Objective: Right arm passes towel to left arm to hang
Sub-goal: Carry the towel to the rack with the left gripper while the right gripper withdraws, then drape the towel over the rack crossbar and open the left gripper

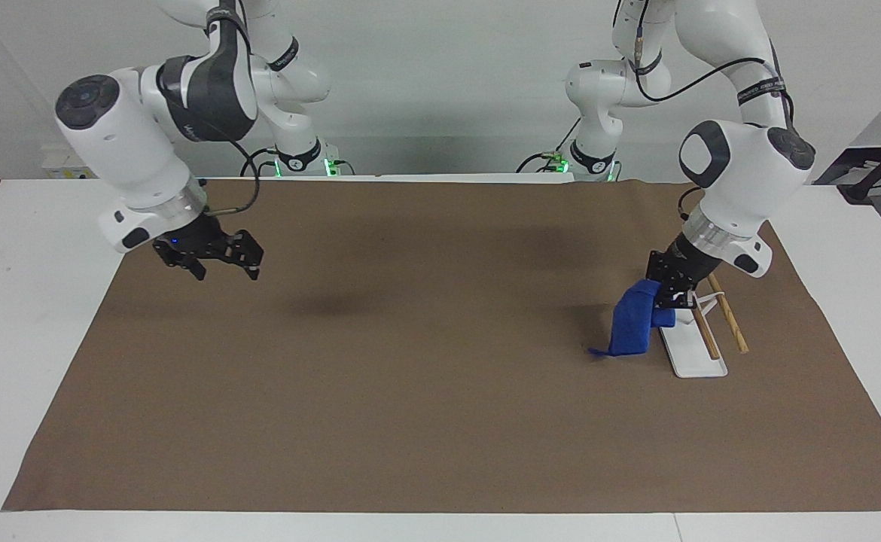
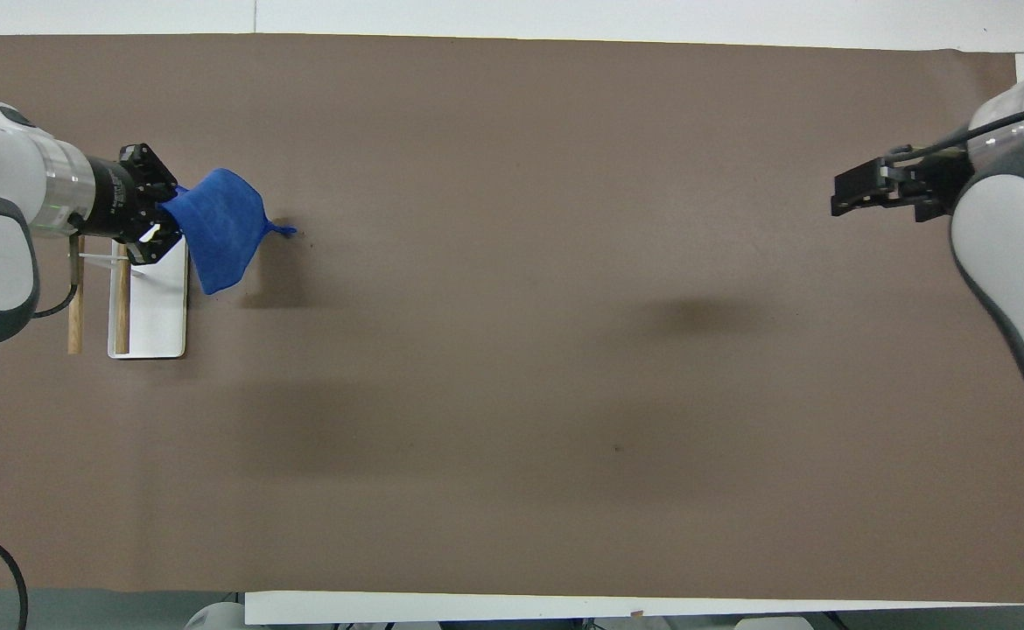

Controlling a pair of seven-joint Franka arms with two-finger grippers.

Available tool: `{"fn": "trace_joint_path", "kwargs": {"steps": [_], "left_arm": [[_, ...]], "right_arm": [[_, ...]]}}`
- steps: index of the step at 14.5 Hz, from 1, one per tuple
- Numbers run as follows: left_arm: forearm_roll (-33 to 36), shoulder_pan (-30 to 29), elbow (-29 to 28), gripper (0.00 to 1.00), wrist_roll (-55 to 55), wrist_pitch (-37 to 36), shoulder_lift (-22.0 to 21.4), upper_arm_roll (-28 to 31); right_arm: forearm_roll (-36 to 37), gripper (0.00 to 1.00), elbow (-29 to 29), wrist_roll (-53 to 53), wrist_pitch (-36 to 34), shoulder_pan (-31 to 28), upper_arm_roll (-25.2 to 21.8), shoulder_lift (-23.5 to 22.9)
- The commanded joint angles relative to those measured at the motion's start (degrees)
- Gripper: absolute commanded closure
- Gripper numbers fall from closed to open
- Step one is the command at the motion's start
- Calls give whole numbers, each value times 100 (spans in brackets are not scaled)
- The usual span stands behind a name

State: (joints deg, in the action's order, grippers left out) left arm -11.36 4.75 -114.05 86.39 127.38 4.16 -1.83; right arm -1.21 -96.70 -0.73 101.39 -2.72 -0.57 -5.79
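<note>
My left gripper (image 1: 670, 299) (image 2: 159, 220) is shut on the royal-blue towel (image 1: 633, 325) (image 2: 219, 225) and holds it in the air over the white rack (image 1: 685, 339) (image 2: 157, 302) at the left arm's end of the table. The towel hangs down from the gripper beside the rack's wooden rods (image 1: 727, 312) (image 2: 74, 302), its loop tag (image 2: 283, 230) sticking out. My right gripper (image 1: 211, 260) (image 2: 862, 188), with its blue light, is open and empty over the brown mat at the right arm's end.
A brown mat (image 1: 425, 391) (image 2: 512, 394) covers most of the white table (image 1: 26, 301). The rack has a flat white base and two wooden rods on a thin white stand. My two arms with green-lit bases (image 1: 301, 162) stand at the robots' edge.
</note>
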Motion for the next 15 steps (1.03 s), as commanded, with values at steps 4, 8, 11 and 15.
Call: {"fn": "trace_joint_path", "kwargs": {"steps": [4,8,11,15], "left_arm": [[274,-755,-91,100,-1562,155,-407,-46],[713,-950,-12,99,-1766,409,-486,-46],[986,-1072,-29,99,-1898,585,-486,-46],[1004,-1310,-47,98,-1881,788,-477,-37]], "right_arm": [[728,0,362,-120,-585,431,-496,175],[369,0,354,-59,-586,404,-487,298],[218,0,336,-33,-551,413,-488,307],[218,0,284,29,-559,457,-461,342]]}}
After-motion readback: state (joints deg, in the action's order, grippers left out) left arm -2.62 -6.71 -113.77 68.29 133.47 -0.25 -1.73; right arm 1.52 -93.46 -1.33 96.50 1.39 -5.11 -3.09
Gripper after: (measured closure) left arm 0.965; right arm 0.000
